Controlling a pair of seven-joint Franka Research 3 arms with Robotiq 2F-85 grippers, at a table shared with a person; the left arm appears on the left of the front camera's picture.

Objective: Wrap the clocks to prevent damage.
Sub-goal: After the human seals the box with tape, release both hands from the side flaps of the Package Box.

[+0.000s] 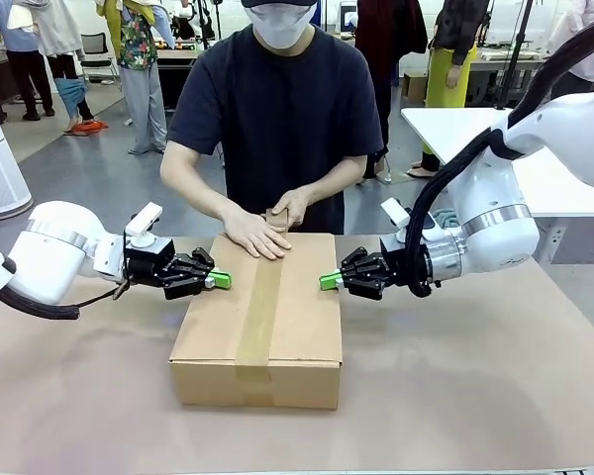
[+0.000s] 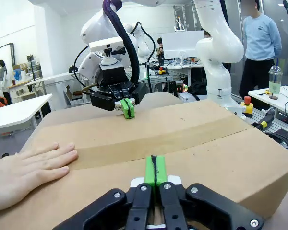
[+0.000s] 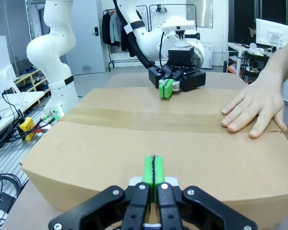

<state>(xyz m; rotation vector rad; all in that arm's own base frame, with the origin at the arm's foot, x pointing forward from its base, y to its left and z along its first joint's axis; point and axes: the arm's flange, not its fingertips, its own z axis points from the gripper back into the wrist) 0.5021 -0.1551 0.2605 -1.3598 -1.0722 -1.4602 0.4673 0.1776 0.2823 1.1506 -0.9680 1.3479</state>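
Note:
A closed cardboard box [image 1: 297,327] lies in the middle of the table, with a strip of brown tape [image 1: 259,307] running down its top seam. The clocks are out of view. My left gripper [image 1: 221,280] is shut, its green tips resting at the left edge of the box top [image 2: 221,158]. My right gripper [image 1: 328,281] is shut too, its tips on the right edge of the top [image 3: 110,148]. In each wrist view the other gripper faces mine across the lid: right gripper [image 2: 128,107], left gripper [image 3: 165,88]. The person's hands [image 1: 257,236] press on the far end of the tape.
A brown cover [image 1: 475,396] lies over the table around the box. A white table [image 1: 445,124] stands behind at the right. Cables and a yellow tool [image 3: 26,127] lie on a metal surface beside the left arm's base. People stand farther back.

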